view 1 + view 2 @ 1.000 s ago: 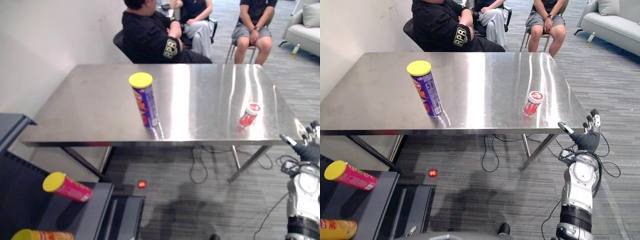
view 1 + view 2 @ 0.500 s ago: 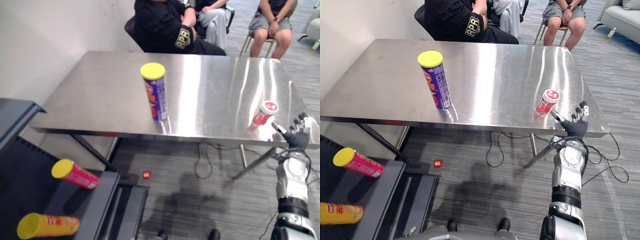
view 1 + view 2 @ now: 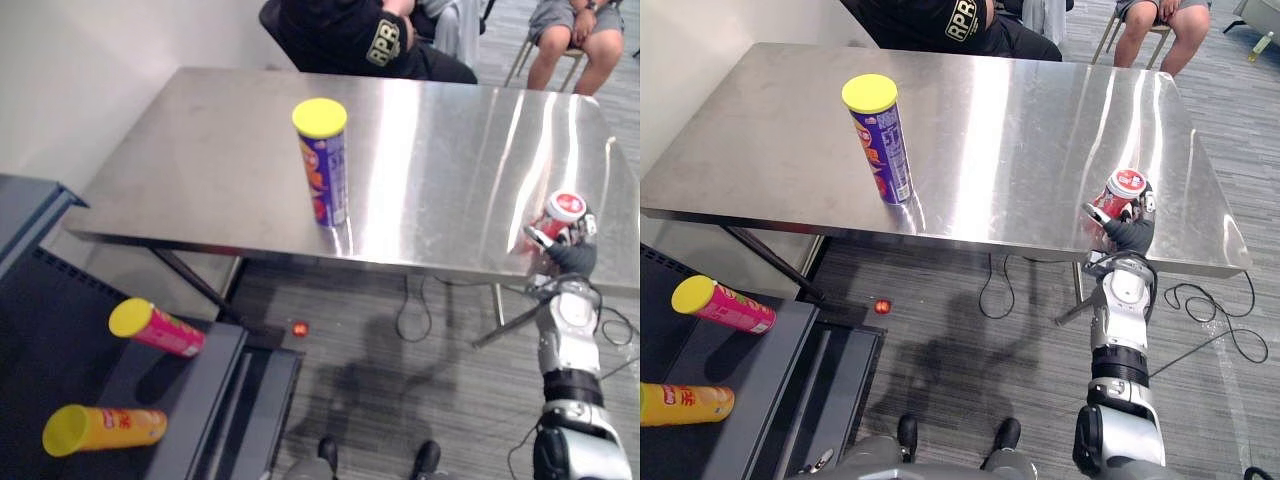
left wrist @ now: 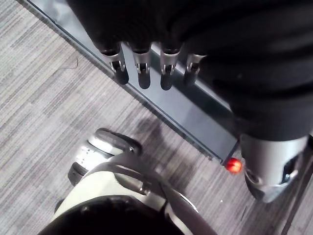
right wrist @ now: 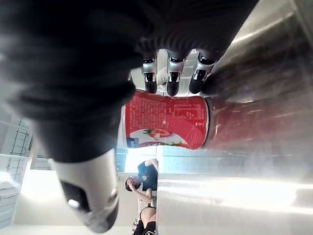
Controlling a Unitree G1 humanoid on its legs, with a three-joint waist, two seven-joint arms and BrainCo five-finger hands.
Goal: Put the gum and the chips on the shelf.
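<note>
The gum (image 3: 1122,192) – a red tub with a white lid – stands on the steel table (image 3: 200,170), close to its near edge and right end. The right hand (image 3: 1124,232) is raised at that edge, just on the robot's side of the tub. In the right wrist view its fingers (image 5: 169,81) reach out fairly straight along one side of the tub and its thumb (image 5: 88,196) lies off the other side, so the hand is spread wide with the tub in between. Whether the fingertips touch the tub cannot be told.

The chips (image 3: 323,160) – a purple can with a yellow lid – stand upright toward the middle of the table, well apart from the gum.

The dark shelf (image 3: 195,380) is low on the robot's left, with a pink can (image 3: 155,328) and a yellow can (image 3: 100,430) standing upright on it.

The left hand (image 4: 144,68) hangs over the carpet by the shelf's edge, fingers relaxed and holding nothing.

People (image 3: 350,30) sit behind the table.
</note>
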